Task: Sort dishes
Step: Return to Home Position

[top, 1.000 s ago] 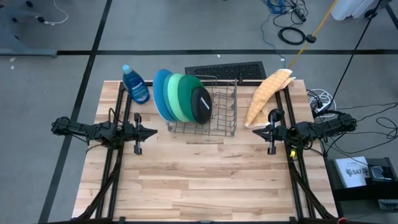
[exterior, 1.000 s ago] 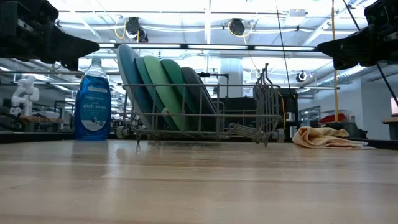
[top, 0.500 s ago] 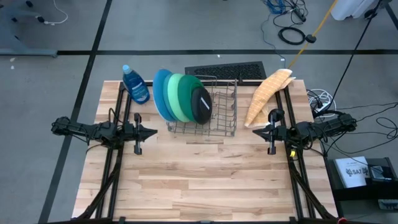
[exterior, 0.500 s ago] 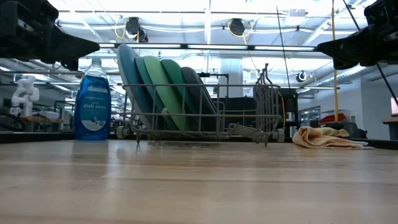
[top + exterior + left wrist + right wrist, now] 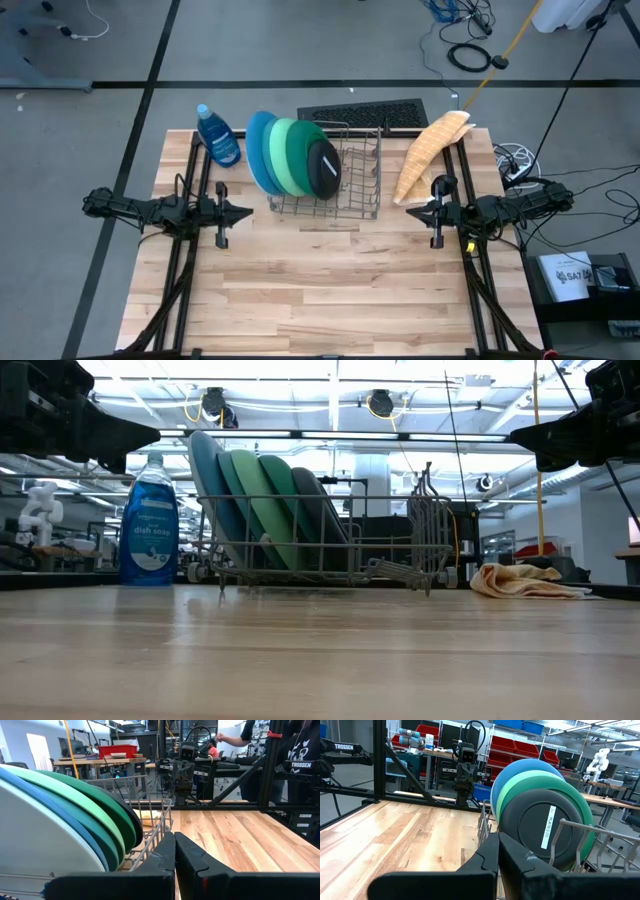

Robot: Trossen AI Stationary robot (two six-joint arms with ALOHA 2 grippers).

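Wooden tabletop [image 5: 320, 300], from above: I see the plates [image 5: 290, 158] standing in the rack [image 5: 358, 190]. From low down, they lean in a row. Wrist cameras show my left end effector [image 5: 174, 836] and right end effector [image 5: 498, 836] closed tight, holding nothing.

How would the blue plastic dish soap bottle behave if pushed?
Upright, tall and narrow, the blue plastic dish soap bottle would probably tip if pushed near its cap. Blue almost to the neck, it seems full, so likely fairly heavy.
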